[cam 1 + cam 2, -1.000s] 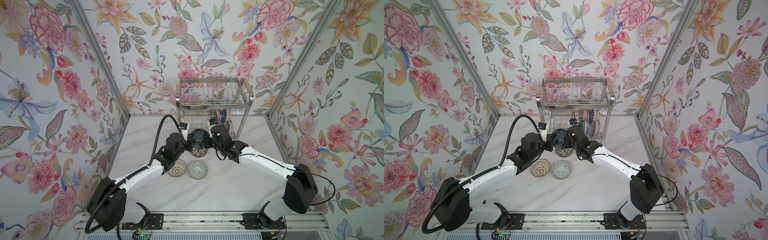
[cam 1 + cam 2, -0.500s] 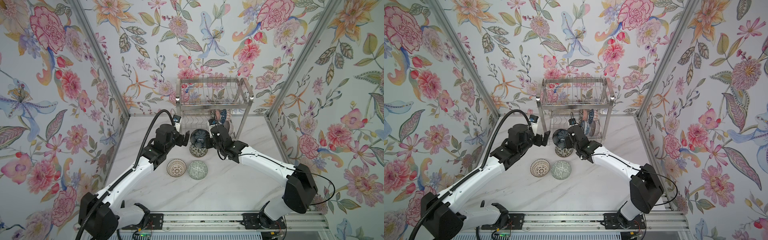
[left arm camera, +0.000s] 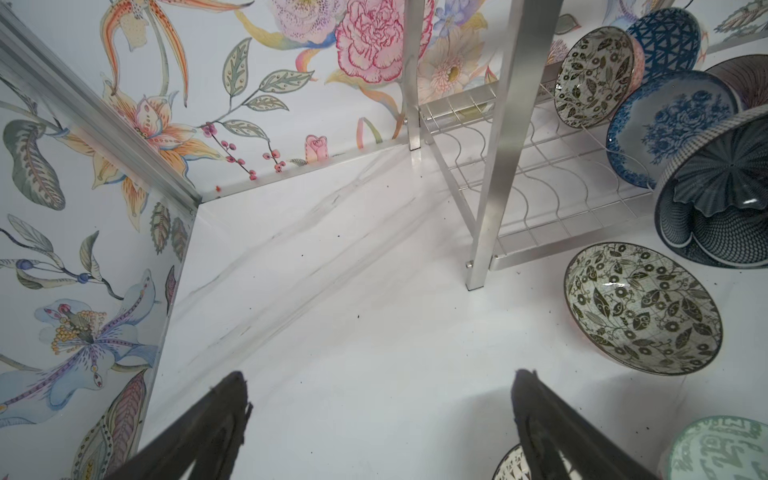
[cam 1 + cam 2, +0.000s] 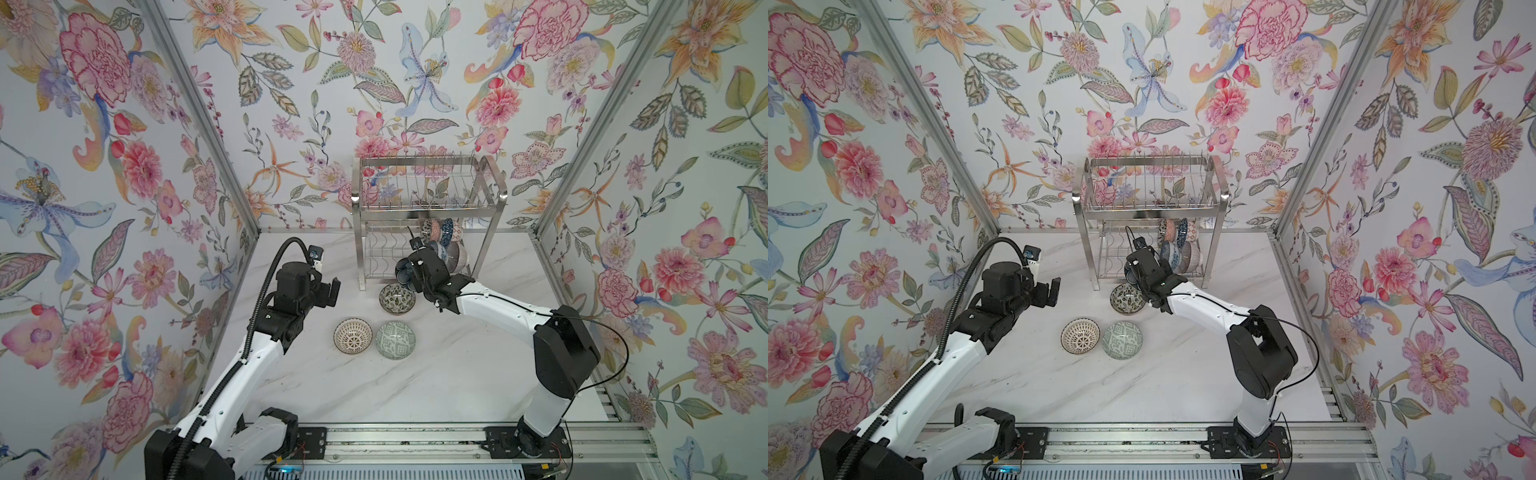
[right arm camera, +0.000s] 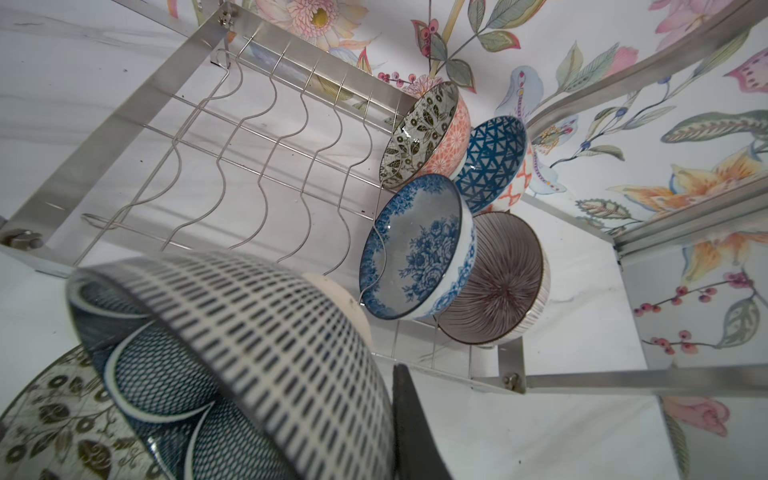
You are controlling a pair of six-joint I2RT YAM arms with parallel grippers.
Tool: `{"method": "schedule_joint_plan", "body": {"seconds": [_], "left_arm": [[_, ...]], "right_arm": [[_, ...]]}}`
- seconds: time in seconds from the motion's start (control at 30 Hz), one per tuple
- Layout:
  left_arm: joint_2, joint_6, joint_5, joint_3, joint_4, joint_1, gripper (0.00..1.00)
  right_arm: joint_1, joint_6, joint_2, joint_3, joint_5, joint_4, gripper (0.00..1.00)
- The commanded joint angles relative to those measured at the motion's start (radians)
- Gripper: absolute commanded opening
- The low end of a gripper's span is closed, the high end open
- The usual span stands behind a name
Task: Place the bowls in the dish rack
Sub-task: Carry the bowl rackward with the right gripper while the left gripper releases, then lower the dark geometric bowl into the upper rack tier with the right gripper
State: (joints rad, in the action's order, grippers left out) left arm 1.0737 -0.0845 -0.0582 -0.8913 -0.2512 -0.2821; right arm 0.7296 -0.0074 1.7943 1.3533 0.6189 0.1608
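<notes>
Clamps the right pincer [image 4: 408, 271] on a dark net-patterned bowl [image 5: 249, 353] just beside the dish rack [image 4: 415, 212]. Shows four racked bowls [image 5: 415, 249] on edge in the lower tier, clear only from the wrists. Holds the left pincer [image 3: 380, 386] wide and empty. Finds three bowls [image 4: 397, 298] loose on the marble desk [image 4: 374, 386], floral walls [image 4: 124, 166] around.

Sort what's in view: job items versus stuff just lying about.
Job: dish rack; in it, racked leaf bowl, triangle bowl, floral bowl, lined bowl; net-pattern bowl in the shut right gripper; on the table, loose leaf bowl, brown-white bowl, green bowl; open left gripper.
Just there: the table itself, floral walls, front rail.
</notes>
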Motion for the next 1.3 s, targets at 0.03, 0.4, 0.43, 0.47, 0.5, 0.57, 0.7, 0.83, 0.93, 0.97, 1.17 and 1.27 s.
{"method": "schedule_joint_plan", "body": {"seconds": [0.03, 0.4, 0.43, 0.47, 0.5, 0.57, 0.7, 0.83, 0.93, 0.97, 1.17, 1.27], "left_arm": [[-0.022, 0.012, 0.051, 0.017, 0.03, 0.024, 0.99], [-0.028, 0.003, 0.074, 0.023, 0.033, 0.04, 0.99], [-0.028, 0.003, 0.075, 0.023, 0.033, 0.041, 0.99], [-0.028, 0.003, 0.076, 0.023, 0.033, 0.043, 0.99], [-0.028, 0.003, 0.075, 0.025, 0.033, 0.045, 0.99], [-0.026, 0.001, 0.081, 0.023, 0.033, 0.047, 0.99], [-0.021, 0.001, 0.089, 0.023, 0.032, 0.048, 0.99], [-0.02, 0.0, 0.093, 0.022, 0.033, 0.055, 0.99], [-0.021, 0.0, 0.095, 0.022, 0.033, 0.06, 1.0], [-0.023, 0.0, 0.096, 0.023, 0.033, 0.061, 0.99], [-0.025, 0.0, 0.098, 0.023, 0.034, 0.066, 0.99], [-0.026, 0.001, 0.095, 0.023, 0.033, 0.067, 0.99]], "right_arm": [[0.005, -0.101, 0.032, 0.092, 0.115, -0.048, 0.0], [-0.011, -0.235, 0.223, 0.26, 0.157, -0.145, 0.0], [-0.014, -0.243, 0.243, 0.28, 0.16, -0.151, 0.0], [-0.018, -0.248, 0.26, 0.299, 0.162, -0.154, 0.0], [-0.023, -0.257, 0.275, 0.314, 0.162, -0.163, 0.0], [-0.031, -0.276, 0.311, 0.349, 0.175, -0.182, 0.0], [-0.048, -0.329, 0.376, 0.416, 0.218, -0.221, 0.0], [-0.067, -0.395, 0.445, 0.491, 0.248, -0.278, 0.0], [-0.075, -0.419, 0.505, 0.566, 0.247, -0.302, 0.0], [-0.075, -0.434, 0.531, 0.596, 0.249, -0.31, 0.0], [-0.113, -0.555, 0.694, 0.793, 0.285, -0.385, 0.0], [-0.117, -0.636, 0.77, 0.872, 0.321, -0.453, 0.0]]}}
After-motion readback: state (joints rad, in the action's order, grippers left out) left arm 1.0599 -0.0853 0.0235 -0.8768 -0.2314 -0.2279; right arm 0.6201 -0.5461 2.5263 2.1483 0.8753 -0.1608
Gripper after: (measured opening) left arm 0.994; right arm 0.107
